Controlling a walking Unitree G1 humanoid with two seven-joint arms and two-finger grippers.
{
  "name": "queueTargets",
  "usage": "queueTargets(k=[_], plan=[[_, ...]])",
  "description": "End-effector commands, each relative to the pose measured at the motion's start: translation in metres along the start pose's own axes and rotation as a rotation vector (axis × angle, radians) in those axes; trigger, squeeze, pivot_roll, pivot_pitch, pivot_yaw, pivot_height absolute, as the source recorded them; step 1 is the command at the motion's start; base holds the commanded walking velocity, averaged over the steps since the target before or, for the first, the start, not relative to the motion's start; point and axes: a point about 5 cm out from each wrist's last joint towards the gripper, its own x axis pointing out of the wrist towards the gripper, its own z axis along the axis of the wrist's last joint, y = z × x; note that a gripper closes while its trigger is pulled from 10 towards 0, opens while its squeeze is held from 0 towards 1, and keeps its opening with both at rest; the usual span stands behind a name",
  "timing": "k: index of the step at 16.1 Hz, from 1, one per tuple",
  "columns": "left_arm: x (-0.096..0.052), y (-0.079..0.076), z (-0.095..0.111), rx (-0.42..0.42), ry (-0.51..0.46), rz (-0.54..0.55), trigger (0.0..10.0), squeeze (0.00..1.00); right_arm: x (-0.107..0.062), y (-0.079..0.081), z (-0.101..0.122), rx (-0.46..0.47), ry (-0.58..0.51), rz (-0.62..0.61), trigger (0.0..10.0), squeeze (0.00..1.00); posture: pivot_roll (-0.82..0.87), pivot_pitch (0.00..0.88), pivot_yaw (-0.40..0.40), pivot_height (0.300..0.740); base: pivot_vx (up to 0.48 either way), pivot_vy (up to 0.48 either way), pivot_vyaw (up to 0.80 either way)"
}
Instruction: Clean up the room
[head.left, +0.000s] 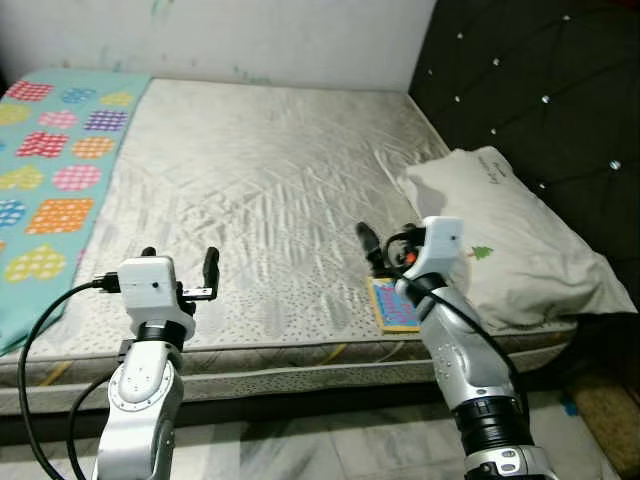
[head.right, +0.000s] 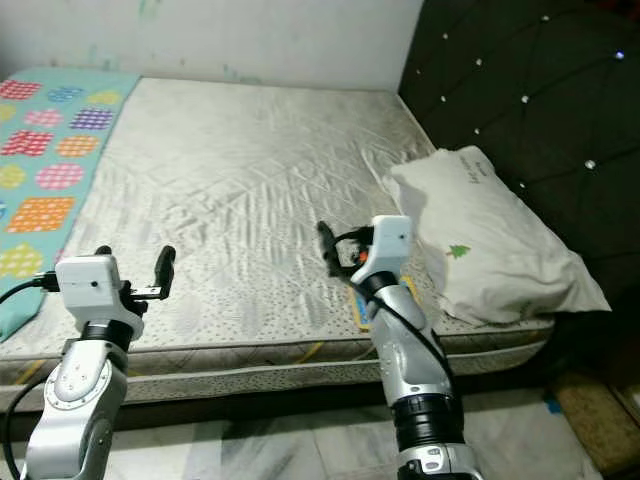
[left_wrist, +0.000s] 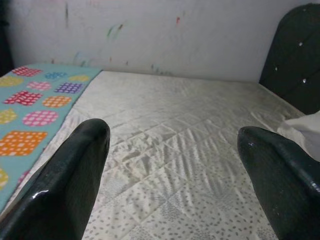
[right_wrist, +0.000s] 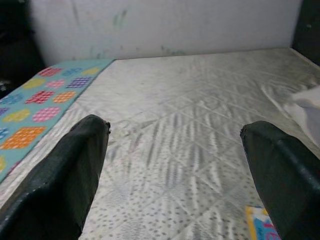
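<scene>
1. Left eye view: a bed (head.left: 270, 180) with a bare quilted grey mattress spans the scene, its near edge facing the robot.
2. A teal blanket (head.left: 50, 170) with coloured check patches lies along the bed's left side.
3. A white pillow (head.left: 510, 240) with a small green tree print lies at the right end, against a dark tufted headboard (head.left: 530, 90).
4. A small book (head.left: 392, 305) with a yellow border and blue cover lies flat on the mattress near the front edge, just left of the pillow.
5. The right gripper (head.left: 385, 250) hovers high above and slightly behind the book, fingers spread wide and not holding anything; in the right wrist view the book's corner (right_wrist: 262, 225) shows low beside one finger (right_wrist: 280, 170), under the gap's edge rather than between the tips.
6. The left gripper (head.left: 180, 262) is raised over the front edge of the mattress near the blanket, well apart from the book, fingers wide and empty.
7. In the left wrist view two fingers frame the mattress, with the blanket (left_wrist: 35, 110) to one side and a marked white wall (left_wrist: 150, 35) beyond.
</scene>
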Motion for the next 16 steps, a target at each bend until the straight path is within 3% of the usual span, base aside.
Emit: queueTargets(k=[1,6,16], plan=[[-0.0006,-0.0069,0.0037,-0.012,-0.021,-0.034,10.0,0.0,-0.0013,-0.007,0.0041,-0.02,-0.012,-0.011,10.0,0.0,0.0,0.076,-0.091,0.74,0.292,0.0,0.0],[-0.0004,-0.0056,0.003,-0.013,-0.015,-0.037,10.0,0.0,-0.0001,-0.0052,0.0046,-0.037,-0.019,-0.007,10.0,0.0,0.0,0.07,-0.094,0.74,0.298,0.0,0.24],[0.0038,-0.0046,0.003,-0.002,-0.009,-0.041,10.0,0.0,0.001,-0.0098,0.0034,-0.057,-0.021,-0.054,10.0,0.0,0.0,0.071,-0.082,0.74,0.307,0.0,0.0]])
